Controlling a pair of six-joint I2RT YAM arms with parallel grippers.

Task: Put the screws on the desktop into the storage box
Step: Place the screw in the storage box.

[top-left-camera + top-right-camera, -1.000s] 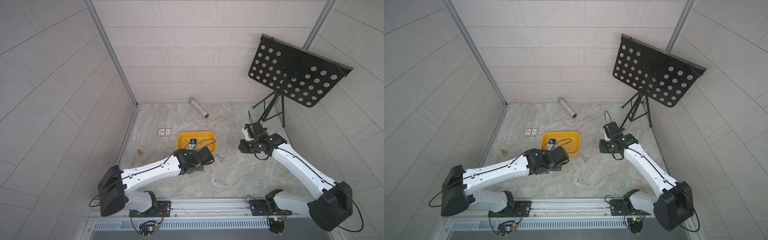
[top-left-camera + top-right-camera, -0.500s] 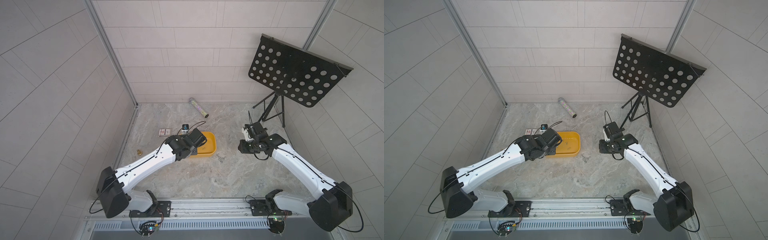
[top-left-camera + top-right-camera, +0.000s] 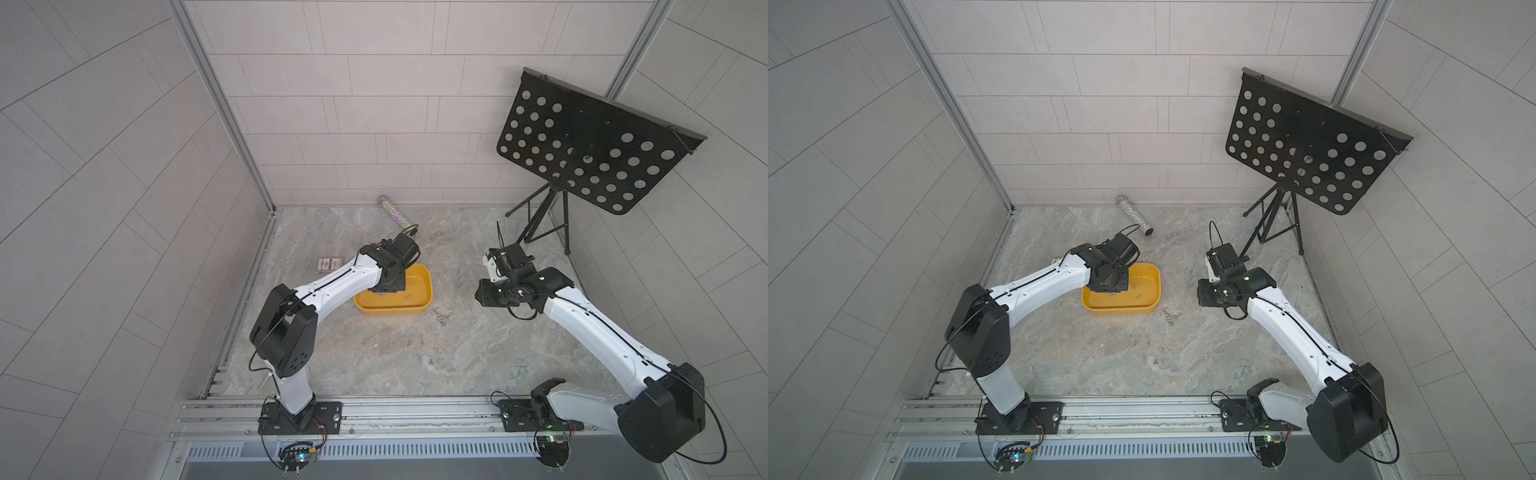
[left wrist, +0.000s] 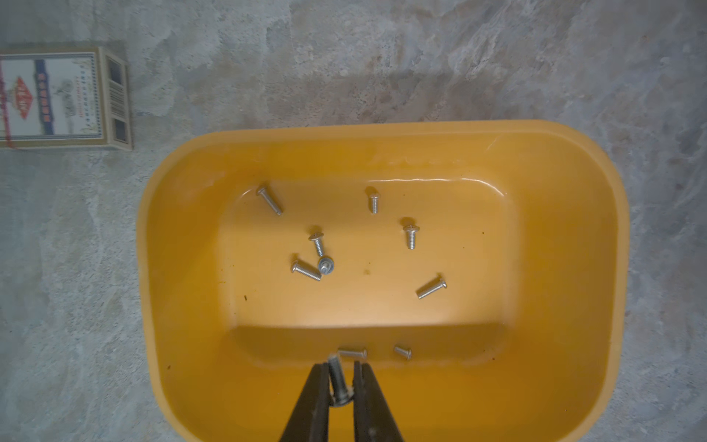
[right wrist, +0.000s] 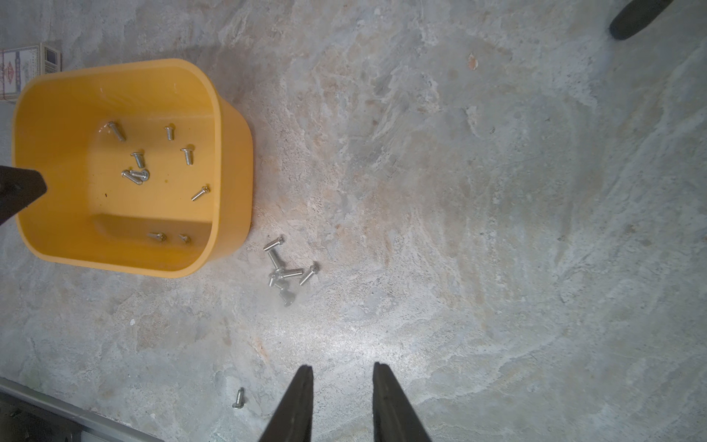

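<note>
The left pincer (image 4: 340, 368) is clenched on one screw (image 4: 339, 382), right over the yellow storage box (image 4: 382, 130). More screws (image 4: 411, 235) lie in the box under it. The right pincer (image 5: 342, 369) is spread apart, holding nothing. A pile of screws (image 5: 285, 271) lies on the desk (image 5: 497, 229) ahead of it, just beside the box.

The storage box (image 4: 180, 268) is seen to be of yellow plastic, smooth and glossy, with highlights caught along its inner floor edge. The screws (image 4: 411, 237) are of bright silver metal, their shanks threaded. The desktop (image 4: 421, 57) is finished matt, in a veined, stone-like pattern. The small box (image 4: 57, 95) is of printed card. The music stand (image 3: 602, 124) is of black perforated sheet metal, matt. The tube (image 3: 1133, 216) is covered in glitter.
</note>
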